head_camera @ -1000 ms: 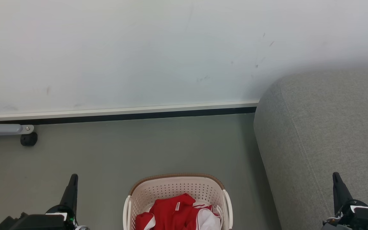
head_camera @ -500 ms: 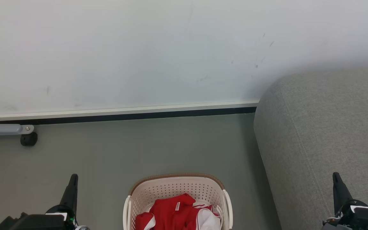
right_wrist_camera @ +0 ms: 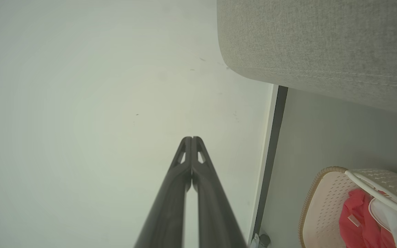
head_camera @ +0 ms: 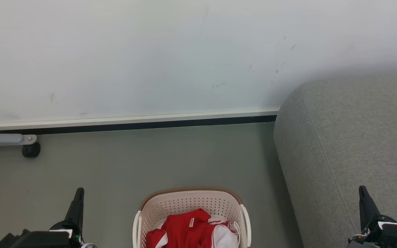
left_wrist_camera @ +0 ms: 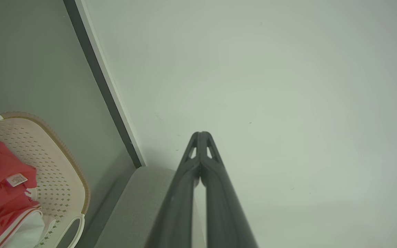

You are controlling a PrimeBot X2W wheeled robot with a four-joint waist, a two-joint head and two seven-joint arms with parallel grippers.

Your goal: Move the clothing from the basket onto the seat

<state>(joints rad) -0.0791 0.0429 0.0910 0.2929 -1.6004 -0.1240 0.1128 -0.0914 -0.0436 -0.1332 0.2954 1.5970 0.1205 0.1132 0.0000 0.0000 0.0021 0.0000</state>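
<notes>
Both claws are sitting closed and empty. We are holding our left gripper (head_camera: 79,190) at the near left, its two dark fingers pressed together and pointing away over the bare floor (head_camera: 150,158). We are holding our right gripper (head_camera: 362,188) at the near right, pinched together on nothing and showing against the grey seat (head_camera: 357,137) in the head view. Between them, at the near centre, the basket (head_camera: 191,190) is standing on the floor. The clothing (head_camera: 191,229) is lying heaped inside it, red with white panels and stripe trim, a small label facing up. We are unable to tell how many pieces are making up the heap. Nothing red is lying on the part of the seat we are seeing, so we are judging the task as not yet begun: reaching in, gripping, lifting and carrying rightward are all waiting to be done. As for what is standing in the way, the perforated basket wall and its white handle (head_camera: 246,220) are rising on the right side. Just beyond them the rounded left flank of the seat is climbing well above the rim, so we are expecting the cloth to need lifting clear of both. Farther off, the pale wall (head_camera: 150,51) and its dark baseboard (head_camera: 133,120) are closing the scene. A grey metal leg (head_camera: 5,139) with a black foot is sitting at the far left, well apart from any path to the seat.
</notes>
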